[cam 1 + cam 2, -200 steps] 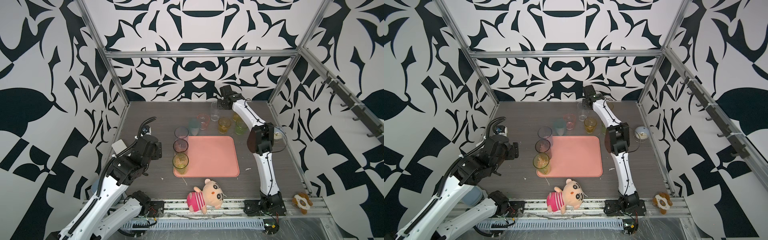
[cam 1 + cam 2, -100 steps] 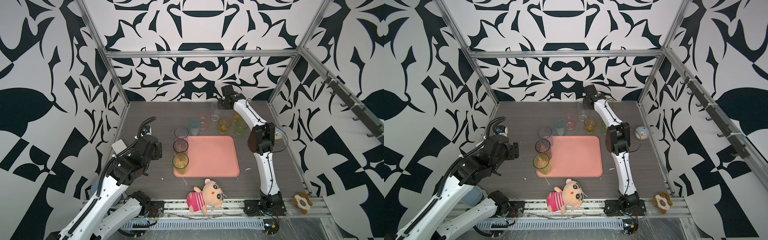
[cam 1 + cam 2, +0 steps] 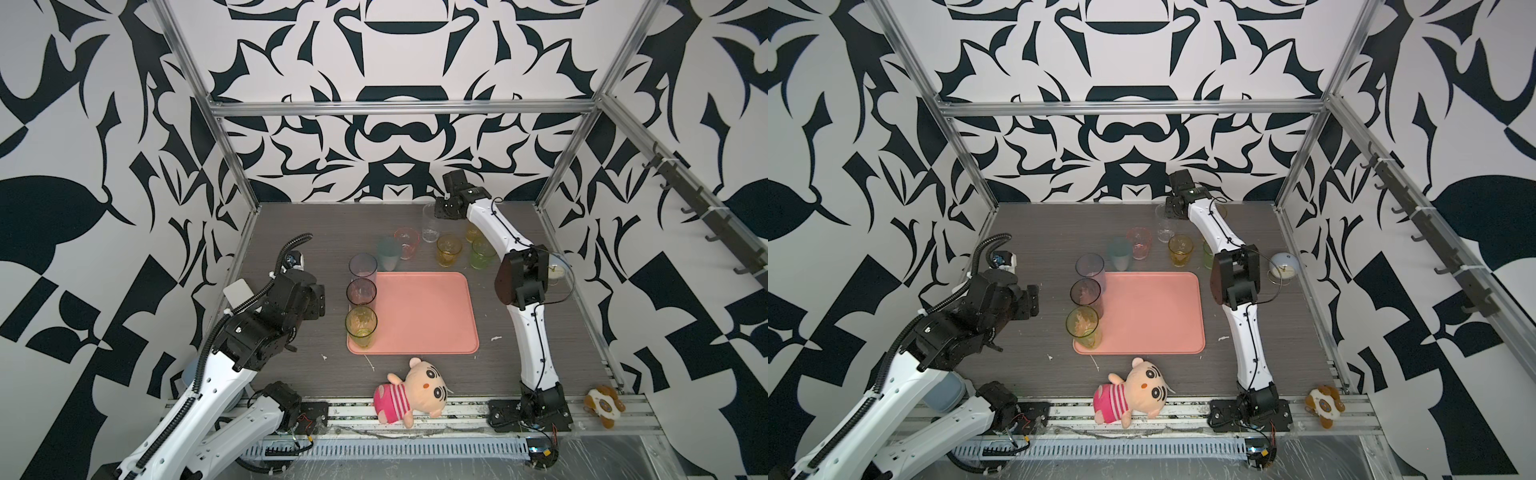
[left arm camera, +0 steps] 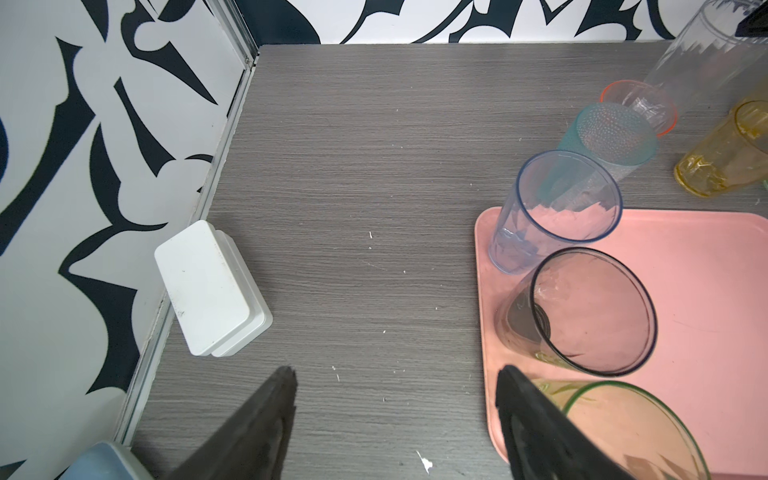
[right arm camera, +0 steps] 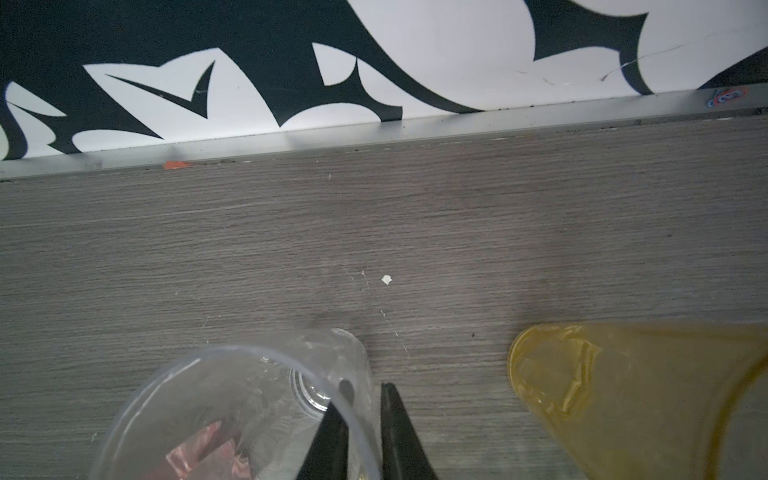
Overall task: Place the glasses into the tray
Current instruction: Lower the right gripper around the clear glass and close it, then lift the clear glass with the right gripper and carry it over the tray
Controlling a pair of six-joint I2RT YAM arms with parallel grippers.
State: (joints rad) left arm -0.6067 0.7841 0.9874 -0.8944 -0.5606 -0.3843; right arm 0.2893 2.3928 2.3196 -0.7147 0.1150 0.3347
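Note:
The salmon-pink tray (image 3: 424, 316) lies mid-table. Along its left edge stand three glasses: blue-grey (image 3: 363, 266), smoky (image 3: 361, 291) and green-yellow (image 3: 361, 326). Behind the tray, on the table, are teal (image 3: 389, 253), pink (image 3: 406, 243), amber (image 3: 449, 250), green (image 3: 482, 253) and yellow (image 3: 472, 232) glasses. A tall clear glass (image 3: 431, 222) stands upright at the back. My right gripper (image 5: 365, 395) is closing on its wall (image 5: 232, 415), one finger inside and one outside. My left gripper (image 4: 397, 374) hangs open and empty over bare table, left of the tray (image 4: 685, 291).
A small white box (image 4: 212, 286) lies by the left wall. A plush doll (image 3: 411, 386) lies at the front edge and a small plush dog (image 3: 602, 405) at the front right. A round white clock (image 3: 555, 270) sits behind the right arm's elbow. The back wall is close behind the right gripper.
The right gripper has stayed in place at the clear glass and its jaws have closed a little on the wall. The left arm has not moved.

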